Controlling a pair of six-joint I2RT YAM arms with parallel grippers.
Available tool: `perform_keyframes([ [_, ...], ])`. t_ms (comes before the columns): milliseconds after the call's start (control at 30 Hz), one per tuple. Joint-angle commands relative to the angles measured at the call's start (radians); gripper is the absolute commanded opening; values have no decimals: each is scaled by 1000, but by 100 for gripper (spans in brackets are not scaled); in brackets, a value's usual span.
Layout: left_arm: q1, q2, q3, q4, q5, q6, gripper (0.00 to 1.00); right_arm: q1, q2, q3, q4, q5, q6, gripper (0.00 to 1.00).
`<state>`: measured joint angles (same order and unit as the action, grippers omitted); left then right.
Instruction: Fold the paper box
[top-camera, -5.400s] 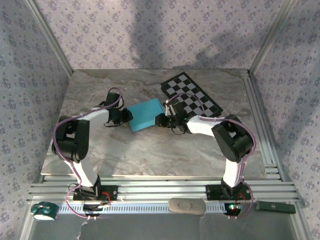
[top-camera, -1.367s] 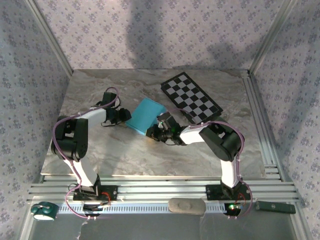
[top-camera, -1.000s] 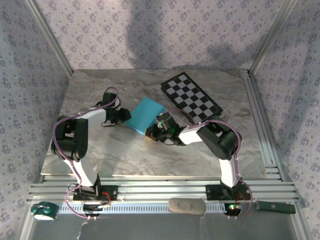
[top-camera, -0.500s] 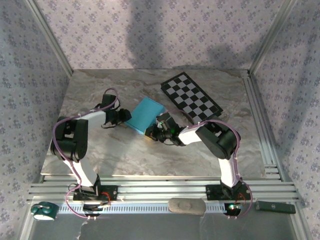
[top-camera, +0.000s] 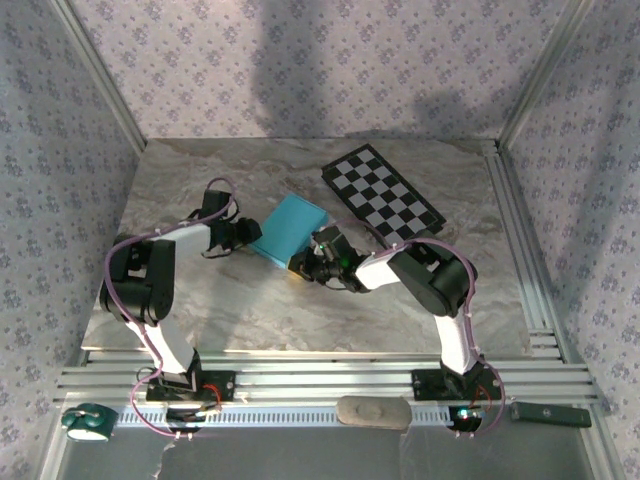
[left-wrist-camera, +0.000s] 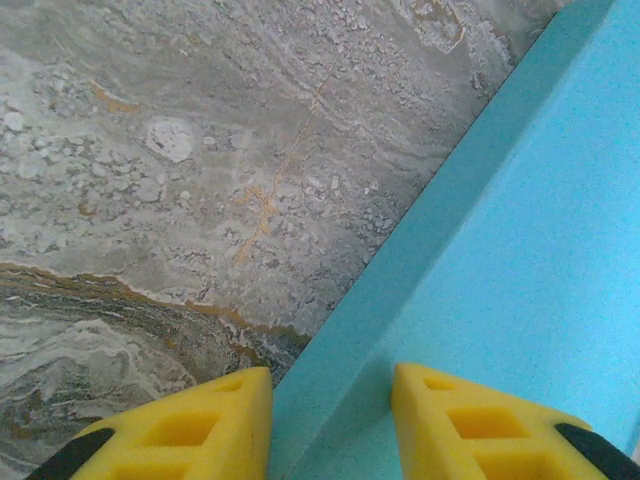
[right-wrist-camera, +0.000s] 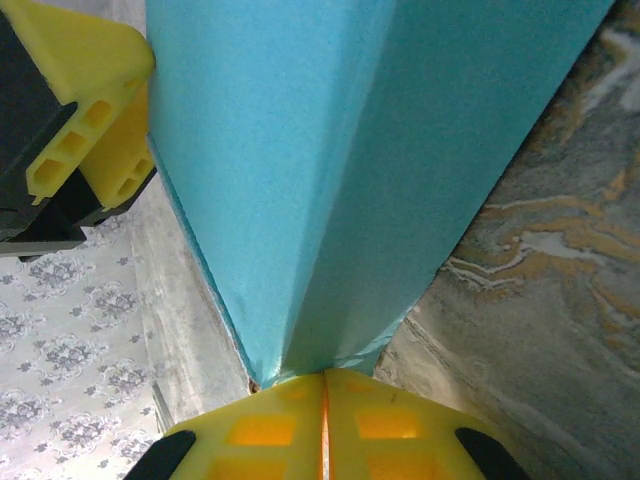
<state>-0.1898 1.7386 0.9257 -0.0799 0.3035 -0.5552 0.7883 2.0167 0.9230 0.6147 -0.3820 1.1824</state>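
Observation:
The paper box (top-camera: 290, 226) is a flat turquoise rectangle lying askew mid-table. My left gripper (top-camera: 247, 238) is at its left corner. In the left wrist view the box (left-wrist-camera: 520, 250) passes between the yellow fingers (left-wrist-camera: 200, 425): one sits against its side wall, the other on its top face, so the left gripper (left-wrist-camera: 330, 385) holds it with jaws partly apart. My right gripper (top-camera: 300, 266) is at the near corner. In the right wrist view that gripper (right-wrist-camera: 323, 375) is shut on the tip of the box (right-wrist-camera: 330, 150), and the left gripper's finger (right-wrist-camera: 90, 110) shows at the far end.
A black-and-white checkerboard (top-camera: 385, 195) lies just behind and right of the box, close to the right arm's forearm. The marble table (top-camera: 300, 310) has open room in front of both grippers. Aluminium rails (top-camera: 520, 250) border the right side and papered walls enclose the space.
Since the earliest frame the box has turned and my right gripper has gone from its right side to its near corner. Over the last second only the right elbow has eased left.

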Motion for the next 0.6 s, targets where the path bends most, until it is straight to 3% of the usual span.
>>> perform_keyframes([
  [0,-18,-14,-39,-90,83,-13,37,5,34,43,46,38,23,11],
  [367,-6,-32,-30,-126,48,4,38,12,34,42,60,33,47,12],
  [567,10,-88,72,-273,-148,69,45,10,-199,-67,-177,237,-74,22],
])
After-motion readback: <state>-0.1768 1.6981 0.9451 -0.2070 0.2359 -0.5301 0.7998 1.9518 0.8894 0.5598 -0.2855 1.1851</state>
